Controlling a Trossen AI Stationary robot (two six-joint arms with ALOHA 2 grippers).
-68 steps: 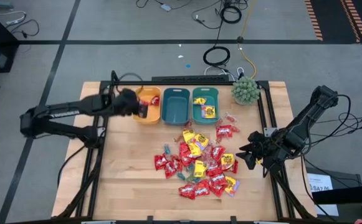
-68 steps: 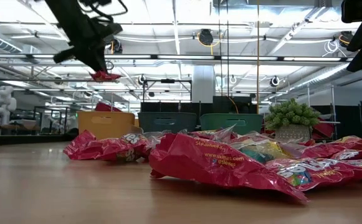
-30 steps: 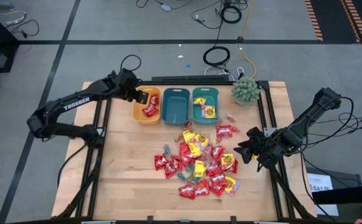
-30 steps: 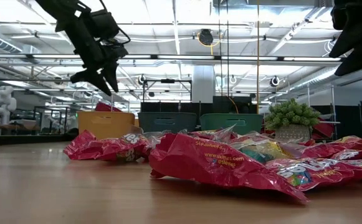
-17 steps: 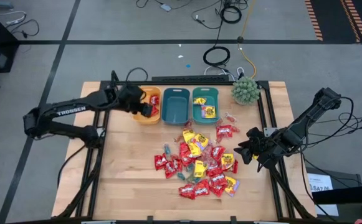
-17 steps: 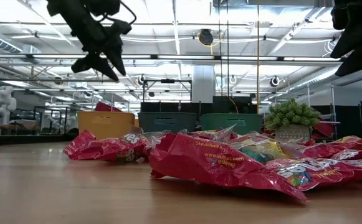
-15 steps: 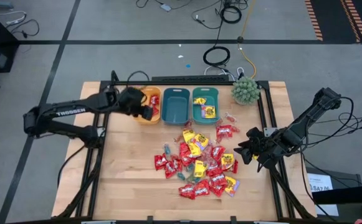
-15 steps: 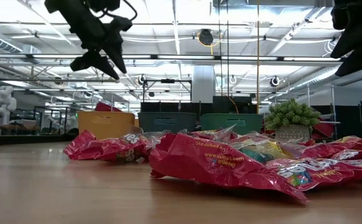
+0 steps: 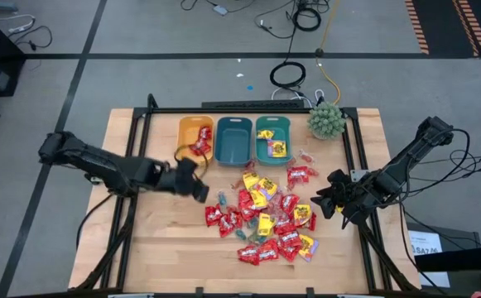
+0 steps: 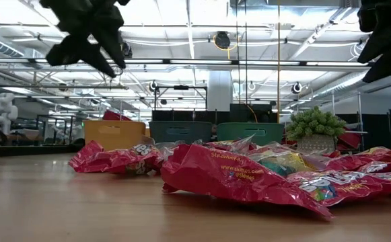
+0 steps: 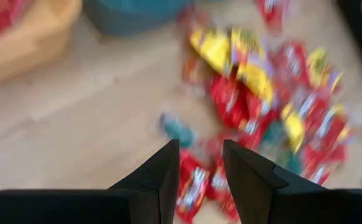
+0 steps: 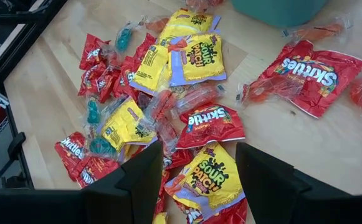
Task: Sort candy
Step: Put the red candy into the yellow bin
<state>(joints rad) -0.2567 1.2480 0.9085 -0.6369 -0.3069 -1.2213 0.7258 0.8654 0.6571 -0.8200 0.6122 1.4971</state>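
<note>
The candy (image 9: pixel 265 217) lies in a loose pile of red and yellow packets and small clear-wrapped pieces on the wooden table, right of centre. My left gripper (image 9: pixel 199 190) hovers open and empty above bare wood just left of the pile. In the left wrist view, my left gripper (image 11: pixel 200 163) points toward the candy (image 11: pixel 261 106). My right gripper (image 9: pixel 326 204) hangs open and empty above the pile's right edge. In its own view, my right gripper (image 12: pixel 199 169) stands over the yellow and red packets (image 12: pixel 205 124).
Three bins stand in a row at the far side. The orange bin (image 9: pixel 187 142) holds red packets, the middle teal bin (image 9: pixel 233 141) shows none, and the right teal bin (image 9: pixel 262 146) holds two yellow packets. A green spiky plant (image 9: pixel 326 120) sits at the far right corner.
My left gripper has swung from above the orange bin toward the table's near edge and the candy pile. It is now open and empty and ends over bare wood left of the pile.
</note>
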